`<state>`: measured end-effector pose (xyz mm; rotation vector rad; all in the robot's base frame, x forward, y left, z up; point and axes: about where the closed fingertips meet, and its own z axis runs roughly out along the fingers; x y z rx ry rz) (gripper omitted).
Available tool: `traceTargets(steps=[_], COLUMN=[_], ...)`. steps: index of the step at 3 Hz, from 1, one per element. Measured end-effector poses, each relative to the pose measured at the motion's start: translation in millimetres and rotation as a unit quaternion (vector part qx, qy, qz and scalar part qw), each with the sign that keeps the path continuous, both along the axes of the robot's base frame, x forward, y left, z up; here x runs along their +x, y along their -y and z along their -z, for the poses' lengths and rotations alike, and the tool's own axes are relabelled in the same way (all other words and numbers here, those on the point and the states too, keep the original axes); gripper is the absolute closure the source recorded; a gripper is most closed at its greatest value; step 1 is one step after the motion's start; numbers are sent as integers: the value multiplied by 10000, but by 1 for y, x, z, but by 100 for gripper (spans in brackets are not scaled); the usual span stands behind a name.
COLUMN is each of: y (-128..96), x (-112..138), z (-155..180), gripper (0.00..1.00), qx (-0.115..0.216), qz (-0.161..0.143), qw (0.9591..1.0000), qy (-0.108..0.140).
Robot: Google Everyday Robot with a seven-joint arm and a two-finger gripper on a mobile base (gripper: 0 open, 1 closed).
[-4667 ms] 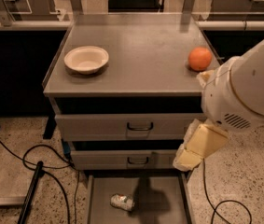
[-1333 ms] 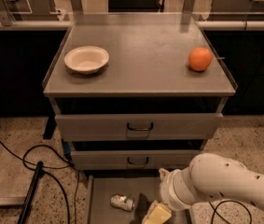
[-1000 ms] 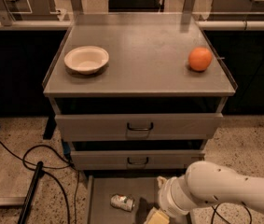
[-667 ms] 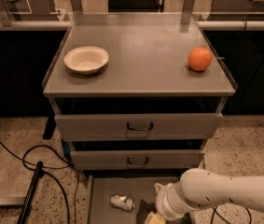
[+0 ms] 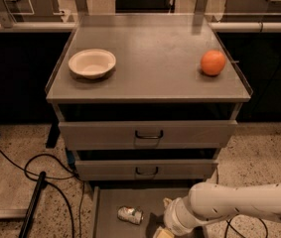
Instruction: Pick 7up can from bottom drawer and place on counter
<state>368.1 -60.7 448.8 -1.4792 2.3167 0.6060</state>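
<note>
The 7up can [image 5: 130, 215], a small dented silver can, lies on its side on the grey floor of the pulled-out bottom drawer [image 5: 109, 202]. My white arm reaches in from the right edge, low over the drawer. The gripper [image 5: 162, 232] sits at the bottom edge of the view, just right of the can and mostly cut off. The counter [image 5: 150, 48] is the flat grey top of the cabinet, well above the arm.
A white bowl [image 5: 92, 63] sits at the counter's left and an orange [image 5: 213, 62] at its right. Two upper drawers with black handles [image 5: 149, 134] are closed. Black cables [image 5: 45, 170] and a dark pole [image 5: 33, 207] lie on the speckled floor to the left.
The arm came down from beside the cabinet's right side to low over the bottom drawer, then crept left toward the can. The can, bowl and orange have not moved.
</note>
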Motion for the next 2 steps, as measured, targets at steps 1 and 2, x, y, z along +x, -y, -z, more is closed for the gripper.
traceTargets(steps=[1, 2], y=[-4, -11], x=[7, 42], z=[27, 87], gripper=[0, 0], qx=[28, 127], qz=[-44, -7], qw=[10000, 9999], qy=[-54, -91])
